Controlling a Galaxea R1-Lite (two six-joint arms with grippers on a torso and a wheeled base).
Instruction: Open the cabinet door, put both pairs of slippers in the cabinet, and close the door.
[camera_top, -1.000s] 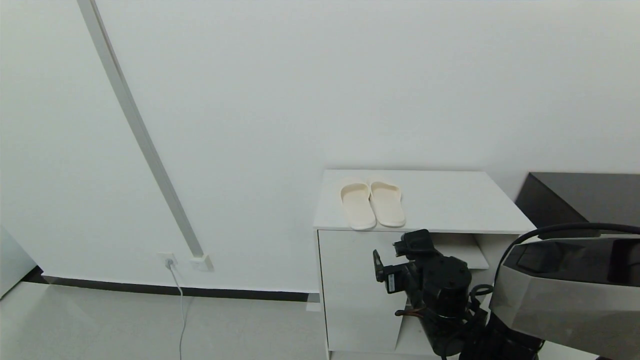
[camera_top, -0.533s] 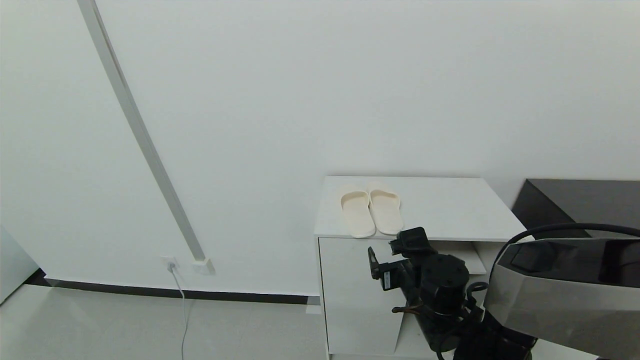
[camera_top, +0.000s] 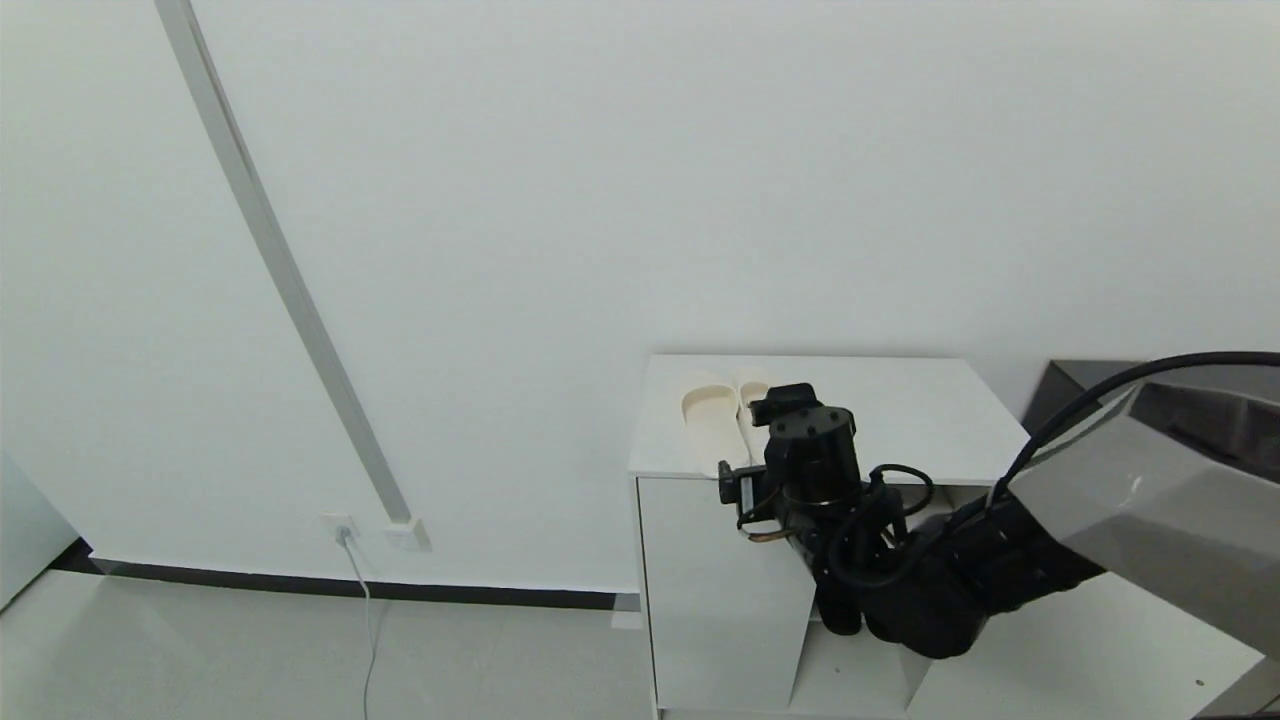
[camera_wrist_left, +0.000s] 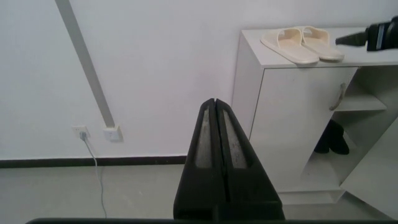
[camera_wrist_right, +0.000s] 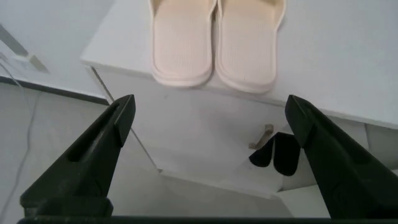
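- Right now your right gripper (camera_wrist_right: 211, 115) hangs over the front left corner of the white cabinet (camera_top: 900, 415). Its fingers (camera_wrist_right: 112, 134) are spread wide and hold nothing.
- Between those fingers you look down on the cream slippers (camera_wrist_right: 214, 40). They lie side by side and touching on the cabinet top, with their heels at the front edge.
- From the head camera, your right arm (camera_top: 812, 445) covers part of the slipper on the right of the pair. The other slipper shows clear beside it.
- Your left gripper (camera_wrist_left: 215, 106) is held well off to the cabinet's left, above the floor (camera_wrist_left: 124, 193). Its fingers (camera_wrist_left: 205, 137) are pressed flat together with nothing between them.
- The cabinet's right half stands open, and the door (camera_top: 1090, 640) is swung out toward you.
- A dark pair (camera_wrist_left: 333, 138) sits inside on the lower level, under a white shelf (camera_wrist_left: 360, 104).
- The left front panel is shut, and a small handle (camera_wrist_left: 339, 96) sits at its inner edge.
- On the wall to the left you have a slanting grey trunking strip (camera_top: 280, 260). At its foot is a wall socket (camera_top: 338, 522), with a cable (camera_top: 362, 620) running down to the floor.
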